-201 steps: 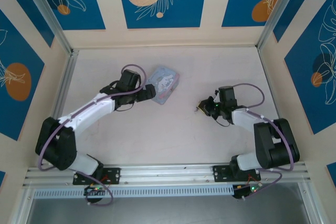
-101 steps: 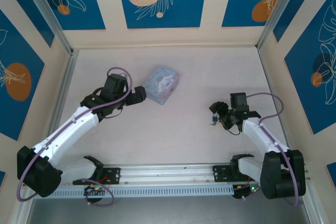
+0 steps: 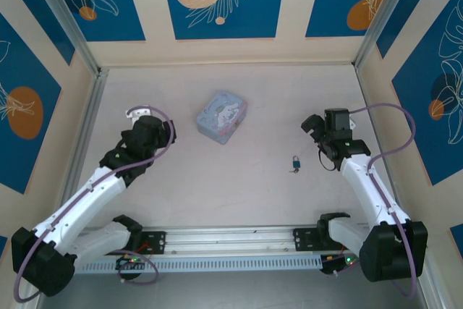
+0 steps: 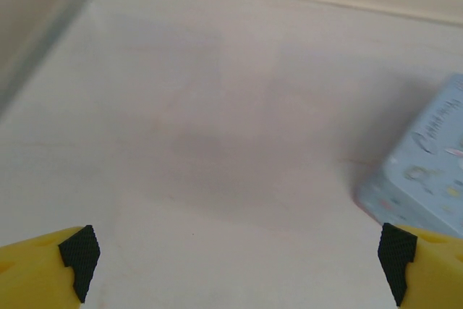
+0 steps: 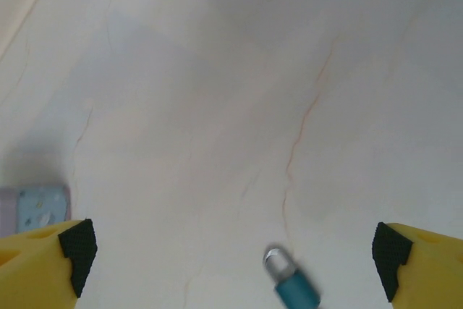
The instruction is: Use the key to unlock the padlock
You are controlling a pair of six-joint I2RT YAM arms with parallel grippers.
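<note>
- Top external view: the left gripper [image 3: 145, 122] is seen at the left of the table [image 3: 217, 193], well apart from a pale blue patterned tin [image 3: 222, 116] lying near the centre. The right gripper [image 3: 322, 127] is seen at the right. The padlock [image 3: 296, 161] lies alone on the bare table, near that gripper but apart from it. A dark speck [image 3: 293, 171] touching the padlock's near end is too small to be identified. The spread of the jaws is hard to judge here.
- Left wrist view: the left gripper [image 4: 239, 262] is shown with its black-padded fingers [image 4: 79, 258] spread wide, with bare table between them. A corner of the tin [image 4: 427, 179] is seen just beside the right-hand finger.
- Right wrist view: the right gripper [image 5: 235, 251] is likewise spread wide, with nothing held. The padlock [image 5: 293, 287] lies on the table between the fingers [image 5: 78, 247], touched by neither. Its silvery shackle and blue body are told apart here, the body cut off by the lower edge. A small part of the tin [image 5: 36, 208] is seen at the left.
</note>
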